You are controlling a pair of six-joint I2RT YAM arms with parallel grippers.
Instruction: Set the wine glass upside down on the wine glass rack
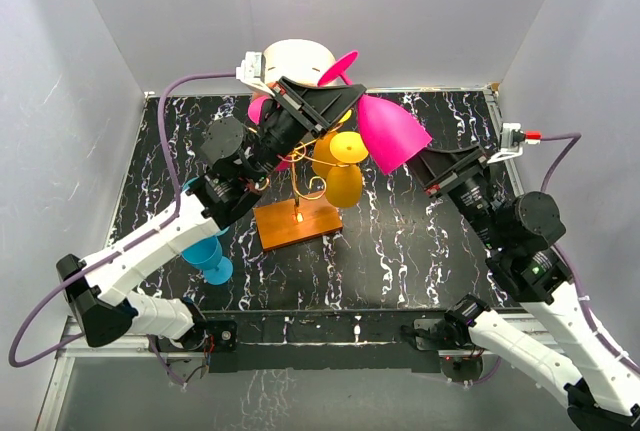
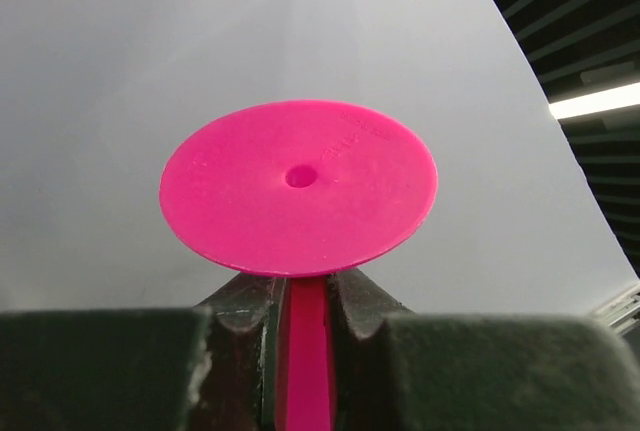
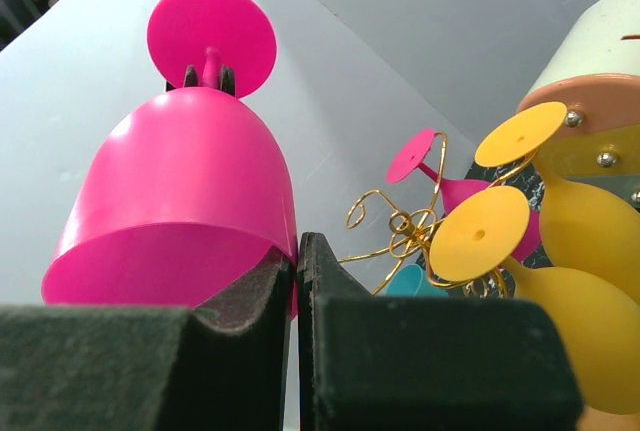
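A pink wine glass (image 1: 390,131) is held in the air, upside down and tilted, above and right of the wine glass rack (image 1: 310,179), a gold wire stand on an orange base (image 1: 297,223). My left gripper (image 1: 335,101) is shut on its stem (image 2: 305,351), just below the round foot (image 2: 298,186). My right gripper (image 1: 420,151) is shut on the rim of the bowl (image 3: 180,201), with one finger inside and one outside (image 3: 297,246). The rack's scrolls (image 3: 400,221) show to the right in the right wrist view.
Two yellow glasses (image 1: 345,166) and a smaller pink glass (image 1: 262,109) hang on the rack; they also show in the right wrist view (image 3: 480,236). A teal glass (image 1: 205,251) stands on the table at the left. A cream-and-orange cylinder (image 1: 295,56) stands at the back.
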